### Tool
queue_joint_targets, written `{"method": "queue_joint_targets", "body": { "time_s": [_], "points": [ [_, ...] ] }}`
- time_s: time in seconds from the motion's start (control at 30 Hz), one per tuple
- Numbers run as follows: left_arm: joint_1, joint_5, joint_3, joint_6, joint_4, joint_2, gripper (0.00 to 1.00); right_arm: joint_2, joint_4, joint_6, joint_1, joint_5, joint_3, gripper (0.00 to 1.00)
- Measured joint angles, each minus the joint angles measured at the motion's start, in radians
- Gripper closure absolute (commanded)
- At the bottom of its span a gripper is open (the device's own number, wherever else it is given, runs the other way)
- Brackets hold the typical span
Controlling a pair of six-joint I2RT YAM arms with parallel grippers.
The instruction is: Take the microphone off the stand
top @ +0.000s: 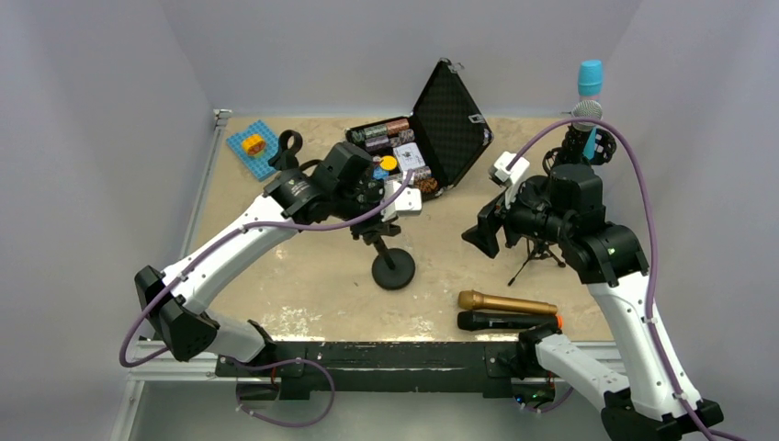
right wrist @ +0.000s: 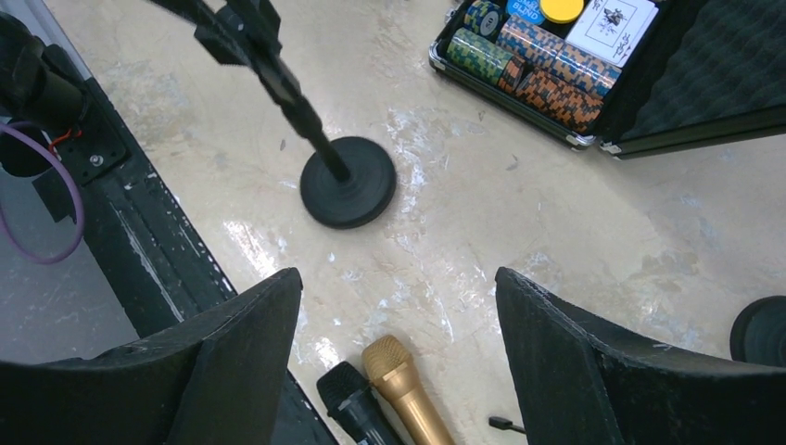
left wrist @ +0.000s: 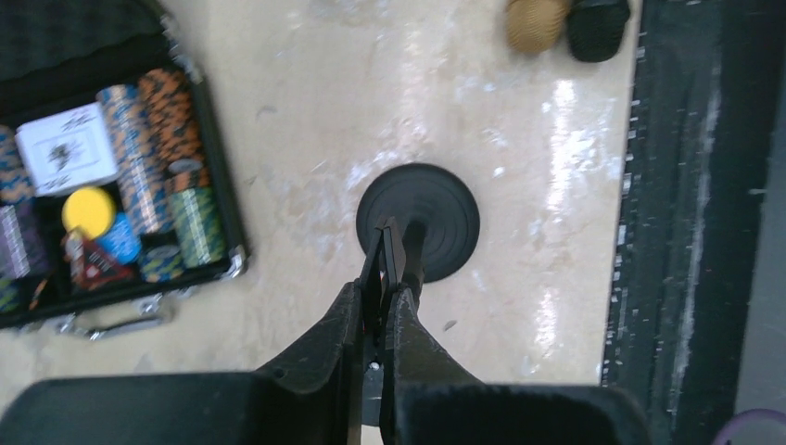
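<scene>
Over the round-based stand (left wrist: 447, 199), left end effector (left wrist: 387, 243): closed tight, fingers pressed together; the pole rises just to their right, and a grip on it cannot be confirmed.
Right end effector (right wrist: 397, 283): jaws wide, holding nothing, above the surface (right wrist: 519, 232).
Gold microphone (right wrist: 405, 382), black microphone (right wrist: 355, 400): lying side by side, just below the right fingers.
Grey-headed microphone (top: 588, 112): upright, beyond the right end effector.
Chip case (right wrist: 505, 95): open, beyond the left end effector.

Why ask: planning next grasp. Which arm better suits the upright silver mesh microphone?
Probably right: the right gripper, open, is nearer the silver mesh microphone; the left gripper is shut at the black round-base stand.
</scene>
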Motion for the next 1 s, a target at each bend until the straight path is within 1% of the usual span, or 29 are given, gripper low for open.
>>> {"method": "queue_joint_targets", "body": {
  "time_s": [0.17, 0.27, 0.4, 0.63, 0.97, 1.0],
  "points": [
    [0.085, -0.116, 0.021, 0.05, -0.023, -0.012, 1.0, 0.003, 0.01, 0.008, -0.01, -0.003, 0.0, 0.21],
    [0.14, -0.194, 0.056, 0.085, -0.049, 0.013, 1.0, 0.007, 0.018, 0.012, -0.012, -0.006, 0.0, 0.21],
    [0.184, -0.262, 0.092, 0.105, -0.079, 0.055, 1.0, 0.018, 0.026, 0.017, -0.012, -0.015, 0.0, 0.21],
    [0.199, -0.347, 0.115, 0.128, -0.11, 0.085, 1.0, 0.024, 0.027, 0.02, -0.013, -0.026, 0.0, 0.21],
    [0.223, -0.376, 0.212, 0.153, -0.066, 0.192, 1.0, 0.036, 0.025, 0.024, -0.014, -0.028, 0.023, 0.22],
    [0.225, -0.378, 0.218, 0.153, -0.063, 0.2, 0.93, 0.043, 0.02, 0.025, -0.014, -0.028, 0.043, 0.21]
  ]
}}
